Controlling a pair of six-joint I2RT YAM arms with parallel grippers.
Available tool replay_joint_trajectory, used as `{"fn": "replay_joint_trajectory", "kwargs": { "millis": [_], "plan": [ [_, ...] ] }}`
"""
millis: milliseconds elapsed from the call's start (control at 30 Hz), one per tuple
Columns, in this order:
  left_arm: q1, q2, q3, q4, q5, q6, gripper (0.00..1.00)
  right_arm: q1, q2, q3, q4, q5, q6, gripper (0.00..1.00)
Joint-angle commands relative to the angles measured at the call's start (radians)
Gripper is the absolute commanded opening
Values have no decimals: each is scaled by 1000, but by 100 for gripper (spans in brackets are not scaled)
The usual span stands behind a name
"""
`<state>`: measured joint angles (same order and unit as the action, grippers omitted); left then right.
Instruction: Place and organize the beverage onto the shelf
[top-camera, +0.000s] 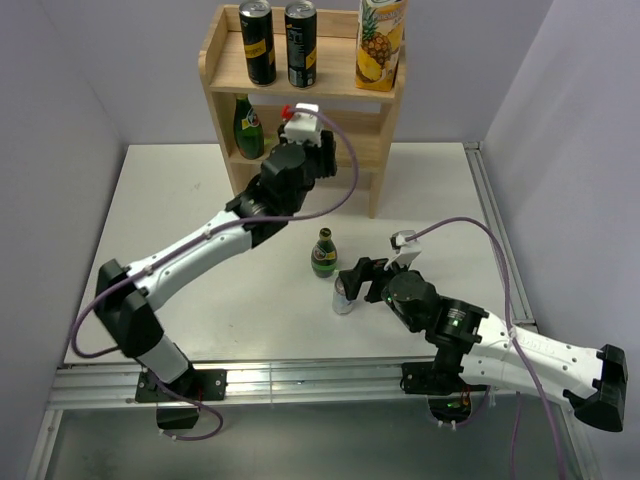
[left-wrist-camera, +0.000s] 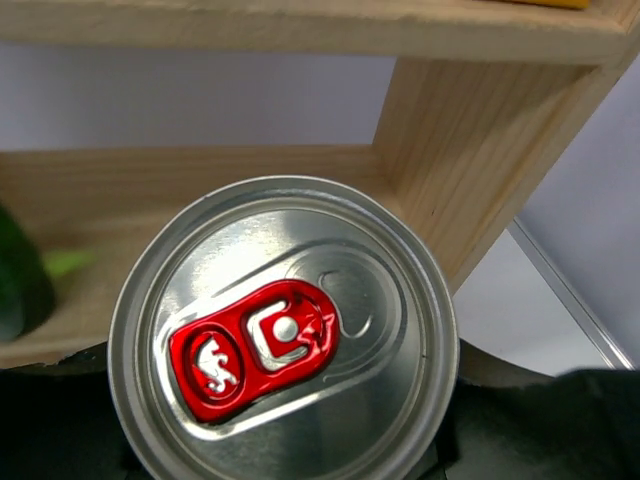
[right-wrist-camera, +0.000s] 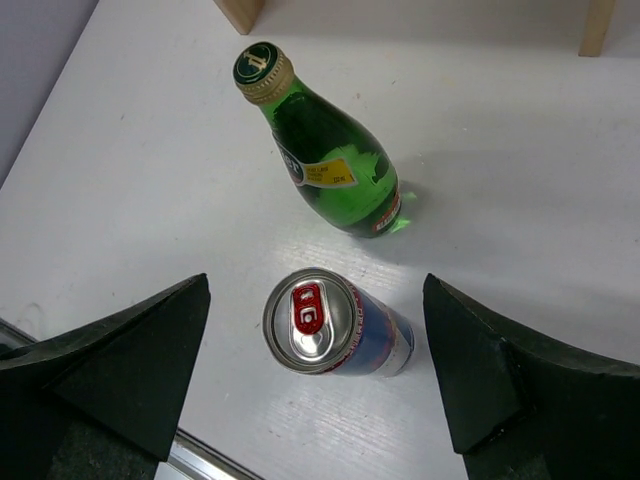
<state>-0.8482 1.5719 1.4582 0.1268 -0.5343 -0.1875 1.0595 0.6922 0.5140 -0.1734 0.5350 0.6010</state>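
Observation:
The light wood shelf (top-camera: 225, 85) stands at the back of the table. Two black cans (top-camera: 258, 42) stand on its top tier, and a green bottle (top-camera: 248, 128) stands at the left of its lower tier. My left gripper (top-camera: 293, 126) is at the lower tier's opening, shut on a silver-topped can (left-wrist-camera: 285, 335) with a red tab, which it holds upright. A second green bottle (top-camera: 323, 252) stands mid-table. Just in front of it is a blue-and-silver can (right-wrist-camera: 330, 325), upright below the wide-apart fingers of my right gripper (right-wrist-camera: 320, 370), which is open and not touching it.
A pineapple juice carton (top-camera: 380, 42) occupies the right end of the top tier. The shelf's right side panel (left-wrist-camera: 470, 170) is close to the held can, and the green bottle (left-wrist-camera: 20, 280) is at its left. A metal rail (top-camera: 300, 380) runs along the near table edge.

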Motion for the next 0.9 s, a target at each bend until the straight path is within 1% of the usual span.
{"fn": "replay_joint_trajectory", "kwargs": {
  "millis": [0, 33, 133, 233, 600, 767, 867],
  "plan": [
    [23, 106, 163, 10, 132, 49, 0, -6, -43, 1, -6, 34, 2, 94],
    [34, 129, 218, 7, 160, 46, 0, -4, -51, -2, -12, 39, 8, 94],
    [41, 210, 305, 2, 180, 49, 0, -4, -71, -12, -24, 45, 16, 94],
    [44, 275, 367, 2, 195, 37, 0, -6, -82, -17, -35, 52, 20, 94],
    [46, 387, 419, 76, 214, -7, 0, -4, -122, -40, -60, 63, 31, 94],
    [46, 450, 468, 79, 215, -9, 0, -6, -137, -48, -71, 65, 36, 94],
    [46, 479, 484, 111, 214, -6, 0, -4, -143, -51, -74, 66, 36, 94]
  ]
}}
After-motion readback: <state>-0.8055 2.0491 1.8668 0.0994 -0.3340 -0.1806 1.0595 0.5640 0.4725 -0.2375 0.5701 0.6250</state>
